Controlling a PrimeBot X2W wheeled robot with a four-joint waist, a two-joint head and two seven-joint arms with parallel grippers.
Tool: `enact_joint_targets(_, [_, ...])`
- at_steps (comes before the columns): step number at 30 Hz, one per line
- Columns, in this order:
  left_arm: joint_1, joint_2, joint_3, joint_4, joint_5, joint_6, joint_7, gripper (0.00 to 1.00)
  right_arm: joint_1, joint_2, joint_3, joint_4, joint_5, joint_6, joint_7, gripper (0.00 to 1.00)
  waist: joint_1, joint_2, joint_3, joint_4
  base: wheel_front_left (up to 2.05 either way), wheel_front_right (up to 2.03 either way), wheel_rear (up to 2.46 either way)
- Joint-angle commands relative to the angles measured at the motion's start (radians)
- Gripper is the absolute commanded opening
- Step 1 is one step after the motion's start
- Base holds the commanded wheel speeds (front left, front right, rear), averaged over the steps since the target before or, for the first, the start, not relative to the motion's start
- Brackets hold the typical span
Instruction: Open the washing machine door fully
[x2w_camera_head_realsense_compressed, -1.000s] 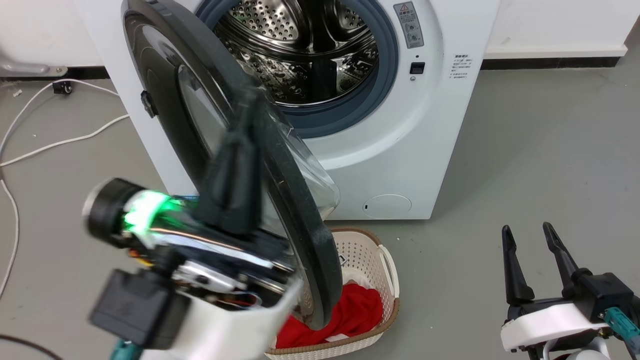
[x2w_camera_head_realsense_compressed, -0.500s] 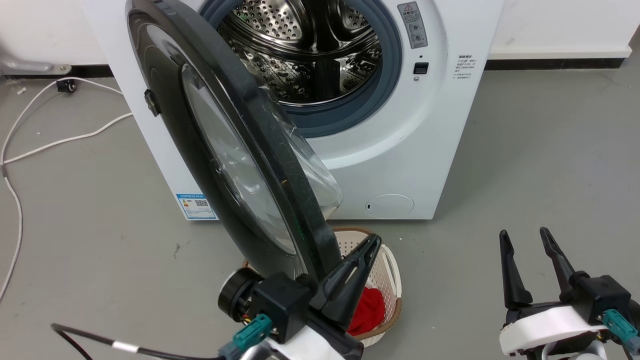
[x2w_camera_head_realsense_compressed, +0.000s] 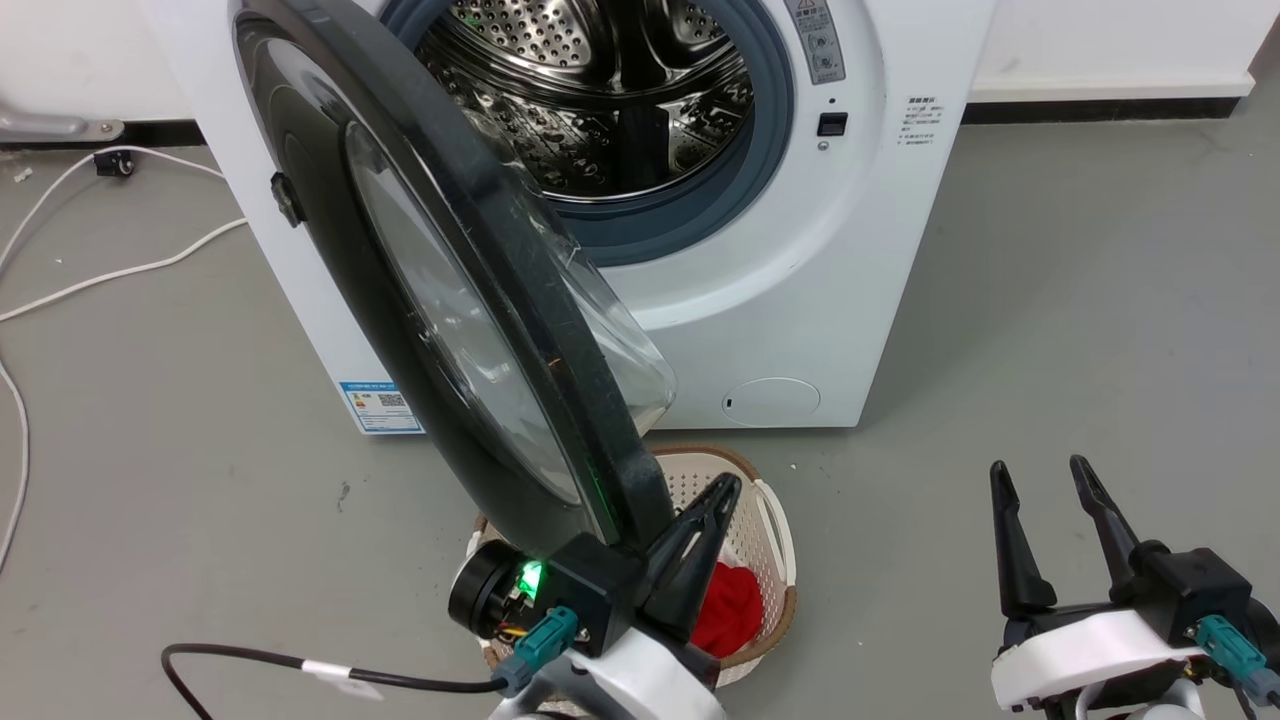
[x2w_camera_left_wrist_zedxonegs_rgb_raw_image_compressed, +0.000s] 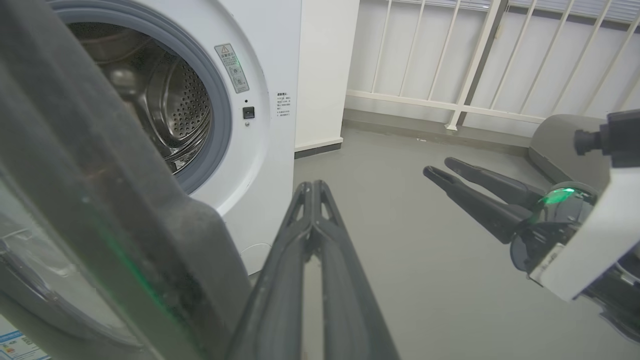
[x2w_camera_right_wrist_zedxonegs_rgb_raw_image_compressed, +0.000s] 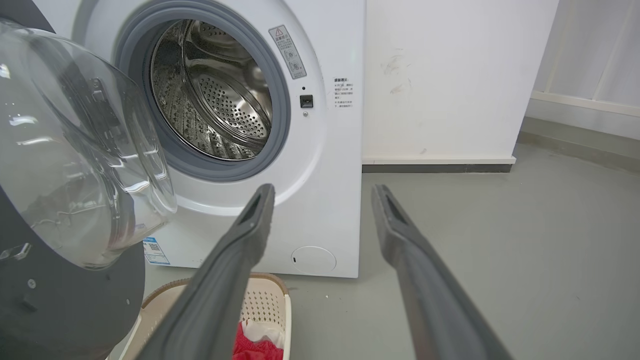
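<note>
The white washing machine (x2w_camera_head_realsense_compressed: 800, 300) stands with its steel drum exposed. The washing machine door (x2w_camera_head_realsense_compressed: 330, 200), black with a bulging glass bowl, hangs partly open from its left side and swings out toward me. My left gripper (x2w_camera_head_realsense_compressed: 725, 490) is shut with nothing in it, just below and right of the door's lower rim. In the left wrist view the left gripper (x2w_camera_left_wrist_zedxonegs_rgb_raw_image_compressed: 312, 186) points past the door (x2w_camera_left_wrist_zedxonegs_rgb_raw_image_compressed: 100, 200) at the machine (x2w_camera_left_wrist_zedxonegs_rgb_raw_image_compressed: 260, 165); whether it touches the rim I cannot tell. My right gripper (x2w_camera_head_realsense_compressed: 1040, 470) is open at the lower right, apart from the door (x2w_camera_right_wrist_zedxonegs_rgb_raw_image_compressed: 75, 150).
A cream laundry basket (x2w_camera_head_realsense_compressed: 770, 520) holding red cloth (x2w_camera_head_realsense_compressed: 725, 610) sits on the floor under the door's edge. White cables (x2w_camera_head_realsense_compressed: 120, 270) trail across the grey floor at left, and a black cable (x2w_camera_head_realsense_compressed: 250, 655) runs from my left wrist. A white railing (x2w_camera_left_wrist_zedxonegs_rgb_raw_image_compressed: 475, 60) stands at right.
My left arm has dropped from high against the door's outer face to below its lower rim. The door's angle looks the same. The right arm has stayed put.
</note>
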Motion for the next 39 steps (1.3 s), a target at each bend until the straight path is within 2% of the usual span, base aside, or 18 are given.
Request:
enact_joint_targets(1, [-0.021,-0.006,0.005,0.02,0.004,0.013,-0.02,0.0,-0.011,0.002,0.0,0.004,0.004,-0.001,0.0,1.0,0.0,0.0,0.004,-0.004,0.0,0.0,0.0])
enact_joint_targets(21, [-0.085,-0.01,0.017,0.198,-0.035,0.068,-0.106,0.0,-0.016,0.002,0.007,0.021,0.015,-0.001,0.004,1.0,0.0,0.0,0.011,-0.009,0.0,0.0,0.0])
enact_joint_targets(39, [0.07,0.049,0.041,0.071,-0.04,0.155,-0.083,0.0,0.013,0.002,0.013,0.018,0.023,-0.001,0.015,1.0,0.0,0.0,-0.01,0.035,0.0,0.0,0.0])
